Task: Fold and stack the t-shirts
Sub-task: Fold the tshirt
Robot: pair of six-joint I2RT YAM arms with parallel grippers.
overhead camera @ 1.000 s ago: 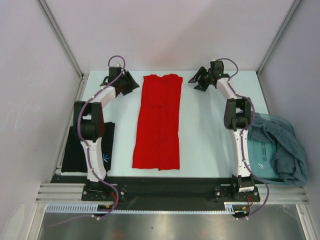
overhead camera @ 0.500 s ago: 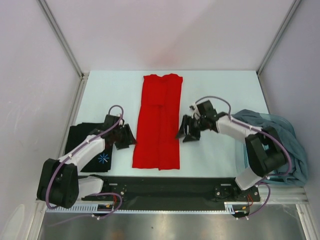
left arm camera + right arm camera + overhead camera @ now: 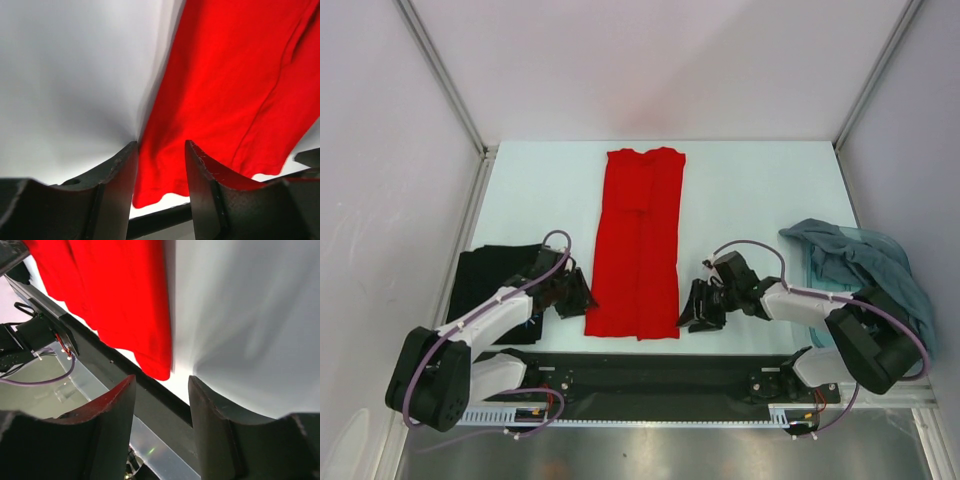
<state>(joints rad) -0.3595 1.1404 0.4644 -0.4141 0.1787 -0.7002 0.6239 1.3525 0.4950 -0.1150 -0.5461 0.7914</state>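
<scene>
On the middle of the white worktop (image 3: 750,190) lies the plain bright red cloth t-shirt (image 3: 640,245), folded lengthwise into one long narrow strip, with its collar at the far end and its hem close to the near edge. I judge this first fold as done, while the folds across its length are not yet made. At the near left lies the black cloth t-shirt (image 3: 485,285), flat and, as it seems to me, already folded, so it may be the bottom of the stack. At the right, the dull teal-grey cloth shirts (image 3: 865,270) make a crumpled heap over a pale bluish see-through tub (image 3: 810,295), so most of the work remains. The left tool (image 3: 575,297) hangs just beside the near left corner of the red hem, and the right tool (image 3: 698,305) just beside the near right corner. Both have their fingers apart and pinch nothing. Nothing lies on the red strip. Only the dark rail (image 3: 650,365) along the near edge is close to both corners, and the left arm reaches over the black shirt.
</scene>
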